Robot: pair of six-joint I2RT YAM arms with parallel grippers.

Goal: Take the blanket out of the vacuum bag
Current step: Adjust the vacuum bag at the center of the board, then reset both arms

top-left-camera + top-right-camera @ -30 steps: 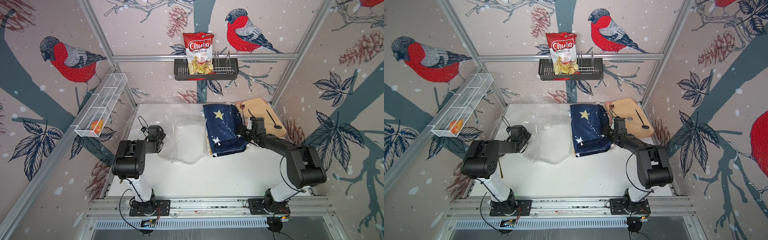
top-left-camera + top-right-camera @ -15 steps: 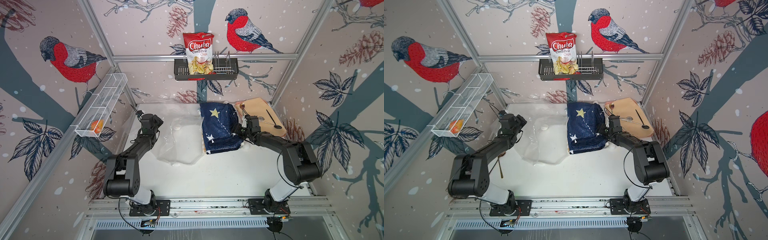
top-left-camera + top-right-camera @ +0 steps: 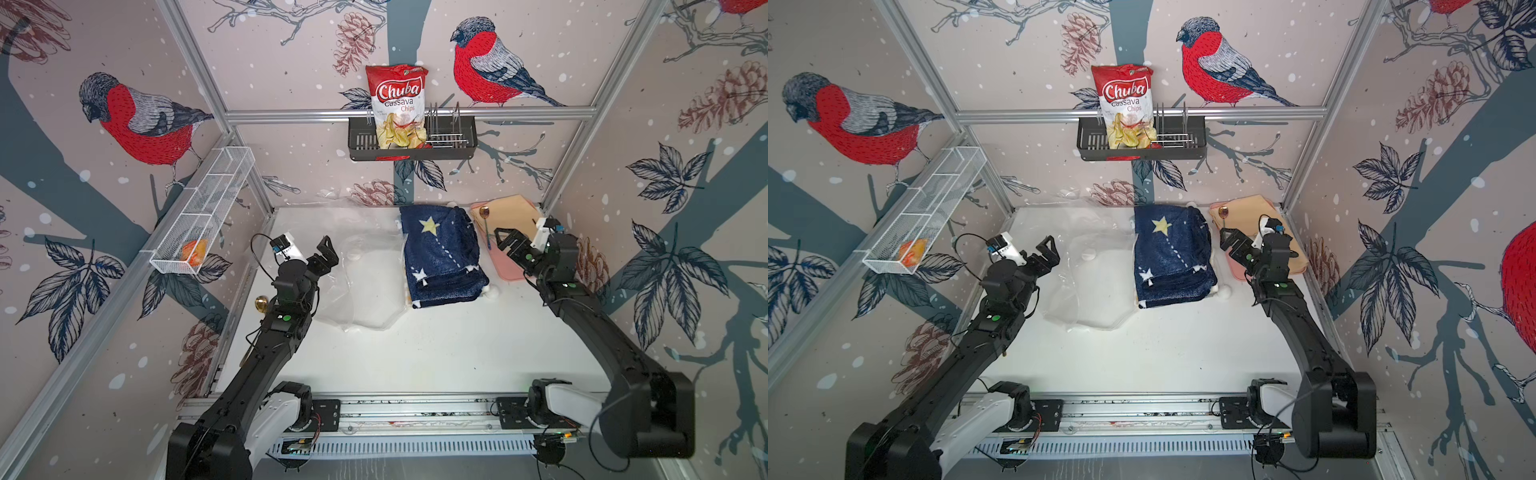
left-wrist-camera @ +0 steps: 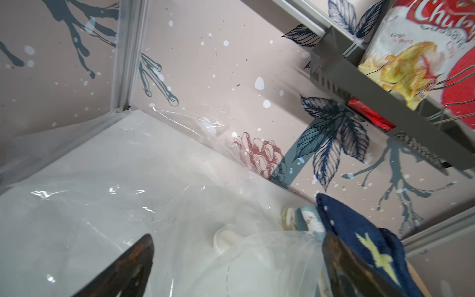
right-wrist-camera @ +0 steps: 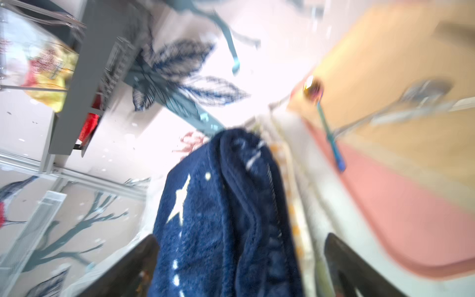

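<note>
Bright, even light, soft shadows; both top views bow at the edges. The right wrist view is blurred and washed out; glare streaks the vacuum bag (image 4: 133, 191).

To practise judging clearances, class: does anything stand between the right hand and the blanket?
Nothing visible does. The right hand hangs open beside the blanket, which shows straight ahead in its wrist view. The vacuum bag lies on the blanket's far side.

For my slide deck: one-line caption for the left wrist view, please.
Open left fingers frame the empty vacuum bag, starry blue blanket beside it.
</note>
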